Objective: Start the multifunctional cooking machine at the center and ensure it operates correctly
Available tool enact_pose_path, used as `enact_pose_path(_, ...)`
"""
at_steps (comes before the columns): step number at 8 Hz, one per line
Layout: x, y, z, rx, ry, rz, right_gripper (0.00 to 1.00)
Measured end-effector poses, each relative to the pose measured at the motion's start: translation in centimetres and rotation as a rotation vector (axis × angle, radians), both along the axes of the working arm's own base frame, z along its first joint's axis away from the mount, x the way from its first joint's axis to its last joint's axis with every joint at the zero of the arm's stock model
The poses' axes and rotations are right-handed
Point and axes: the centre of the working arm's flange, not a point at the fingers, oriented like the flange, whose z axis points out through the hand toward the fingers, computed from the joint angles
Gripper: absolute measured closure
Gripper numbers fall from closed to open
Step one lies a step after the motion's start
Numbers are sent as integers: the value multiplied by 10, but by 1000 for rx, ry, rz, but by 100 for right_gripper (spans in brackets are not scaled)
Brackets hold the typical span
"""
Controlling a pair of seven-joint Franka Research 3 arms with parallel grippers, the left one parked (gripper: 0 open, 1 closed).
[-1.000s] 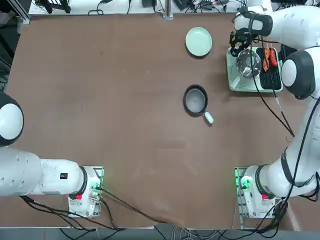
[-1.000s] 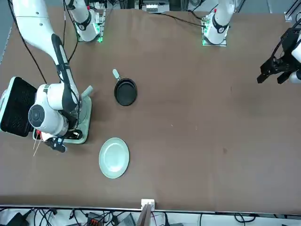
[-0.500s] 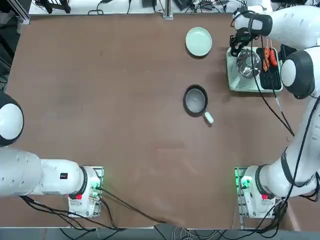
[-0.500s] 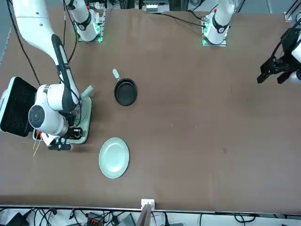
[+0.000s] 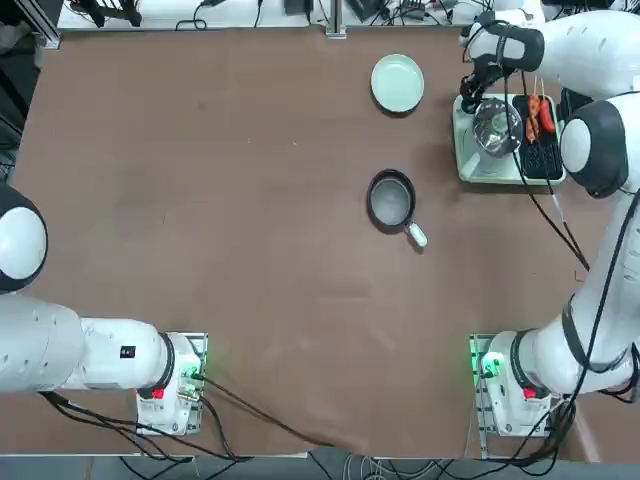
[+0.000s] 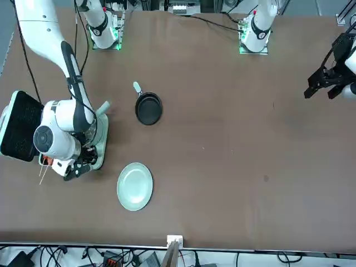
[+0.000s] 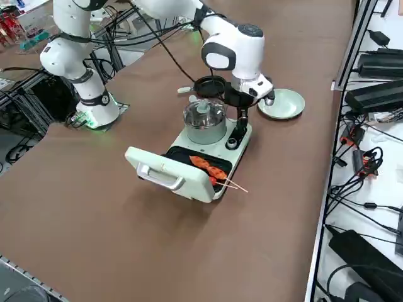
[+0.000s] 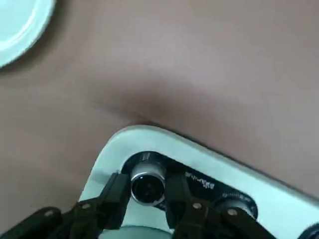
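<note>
"Machine (image 5: 486,172)?"
"Located at the table's far right. Pot (image 7: 204,123) seated beside the grill (image 5: 541,163), skewers (image 7: 208,167) on the latter."
"Right gripper (image 8: 148,180)?"
"Over the control panel (image 8: 199,183), fingers clamped on one knob (image 8: 148,188), one at each side. Second knob (image 8: 237,205) just beside, untouched."

Seen from above, one cooking machine (image 5: 466,165) at the table's 2 o'clock carries one steel pot (image 7: 205,130), two food skewers (image 7: 235,183) and two knobs (image 8: 148,188) on its dark panel; one frying pan (image 5: 391,202) lies toward 2 o'clock, one green plate (image 5: 398,83) toward 1.
</note>
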Motion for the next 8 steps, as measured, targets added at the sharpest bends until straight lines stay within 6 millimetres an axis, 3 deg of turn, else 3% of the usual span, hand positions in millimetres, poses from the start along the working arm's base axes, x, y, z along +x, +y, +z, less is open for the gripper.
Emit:
enact_pose_path(3,0,0,0,5,5,113,56)
enact_pose_path(5,2,8,5,9,10,126,21)
enact_pose_path(6,9,14,20,11,1,133,4)
enact_pose_path(8,27,9,72,10,-22,62,0)
